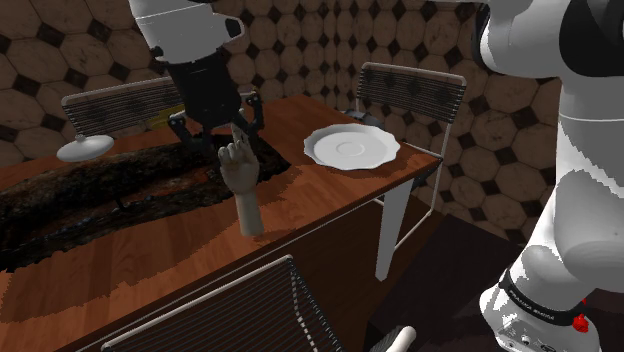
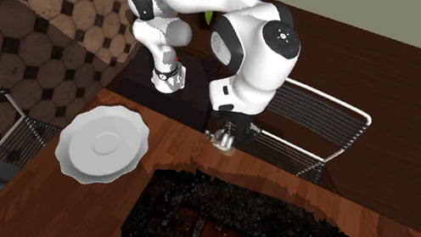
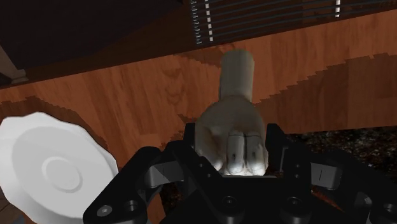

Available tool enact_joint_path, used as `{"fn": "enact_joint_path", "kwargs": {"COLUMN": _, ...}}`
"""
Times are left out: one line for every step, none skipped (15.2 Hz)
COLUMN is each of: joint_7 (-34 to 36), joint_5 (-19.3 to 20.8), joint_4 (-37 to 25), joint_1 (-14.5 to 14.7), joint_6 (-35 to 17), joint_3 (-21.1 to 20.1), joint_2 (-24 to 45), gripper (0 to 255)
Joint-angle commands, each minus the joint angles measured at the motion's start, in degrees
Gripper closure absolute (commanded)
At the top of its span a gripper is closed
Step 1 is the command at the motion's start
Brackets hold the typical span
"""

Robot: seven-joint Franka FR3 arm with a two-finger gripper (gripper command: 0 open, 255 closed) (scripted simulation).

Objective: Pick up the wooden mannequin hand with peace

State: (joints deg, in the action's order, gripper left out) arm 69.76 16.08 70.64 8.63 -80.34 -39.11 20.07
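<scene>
A pale beige mannequin hand stands upright on its wrist stump near the front edge of the brown wooden table, with a finger raised. My black gripper hangs straight above it, open, one finger on each side of the hand's top. In the wrist view the mannequin hand sits between the gripper's two fingers and nearly spans the gap. From the second exterior view, the arm hides most of the gripper; a bit of the mannequin hand peeks out below it.
A white scalloped plate lies on the table towards the shoulder view's right. A dark rough runner covers the table's middle, with a white dish behind it. Slatted chairs stand around the table.
</scene>
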Motion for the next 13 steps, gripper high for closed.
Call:
{"fn": "enact_joint_path", "kwargs": {"joint_7": -0.1, "joint_5": 0.5, "joint_4": -2.7, "joint_1": 0.7, "joint_6": 2.1, "joint_3": 0.0, "joint_2": 0.7, "gripper": 255}}
{"fn": "enact_joint_path", "kwargs": {"joint_7": -0.1, "joint_5": 0.8, "joint_4": -4.1, "joint_1": 1.1, "joint_6": 3.1, "joint_3": 0.0, "joint_2": 1.2, "gripper": 255}}
{"fn": "enact_joint_path", "kwargs": {"joint_7": -0.1, "joint_5": 1.1, "joint_4": -5.6, "joint_1": 1.6, "joint_6": 4.1, "joint_3": 0.1, "joint_2": 1.6, "gripper": 255}}
{"fn": "enact_joint_path", "kwargs": {"joint_7": -0.1, "joint_5": 1.4, "joint_4": -7.2, "joint_1": 2.1, "joint_6": 5.2, "joint_3": 0.1, "joint_2": 2.1, "gripper": 255}}
{"fn": "enact_joint_path", "kwargs": {"joint_7": -0.1, "joint_5": 1.8, "joint_4": -8.8, "joint_1": 2.6, "joint_6": 6.4, "joint_3": 0.2, "joint_2": 2.7, "gripper": 255}}
{"fn": "enact_joint_path", "kwargs": {"joint_7": -0.2, "joint_5": 2.2, "joint_4": -10.5, "joint_1": 3.3, "joint_6": 7.5, "joint_3": 0.2, "joint_2": 3.3, "gripper": 255}}
{"fn": "enact_joint_path", "kwargs": {"joint_7": -0.2, "joint_5": 2.7, "joint_4": -12.4, "joint_1": 3.9, "joint_6": 8.7, "joint_3": 0.3, "joint_2": 4.0, "gripper": 255}}
{"fn": "enact_joint_path", "kwargs": {"joint_7": -0.2, "joint_5": 3.2, "joint_4": -14.3, "joint_1": 4.7, "joint_6": 10.0, "joint_3": 0.4, "joint_2": 4.7, "gripper": 255}}
{"fn": "enact_joint_path", "kwargs": {"joint_7": -0.3, "joint_5": 3.8, "joint_4": -16.5, "joint_1": 5.5, "joint_6": 11.3, "joint_3": 0.5, "joint_2": 5.5, "gripper": 255}}
{"fn": "enact_joint_path", "kwargs": {"joint_7": -0.4, "joint_5": 4.4, "joint_4": -18.8, "joint_1": 6.4, "joint_6": 12.7, "joint_3": 0.7, "joint_2": 6.4, "gripper": 255}}
{"fn": "enact_joint_path", "kwargs": {"joint_7": -0.5, "joint_5": 5.1, "joint_4": -21.3, "joint_1": 7.5, "joint_6": 14.2, "joint_3": 0.9, "joint_2": 7.4, "gripper": 255}}
{"fn": "enact_joint_path", "kwargs": {"joint_7": -0.6, "joint_5": 5.2, "joint_4": -21.7, "joint_1": 7.7, "joint_6": 14.5, "joint_3": 0.9, "joint_2": 7.5, "gripper": 255}}
{"fn": "enact_joint_path", "kwargs": {"joint_7": -0.6, "joint_5": 5.2, "joint_4": -21.7, "joint_1": 7.7, "joint_6": 14.5, "joint_3": 0.9, "joint_2": 7.5, "gripper": 255}}
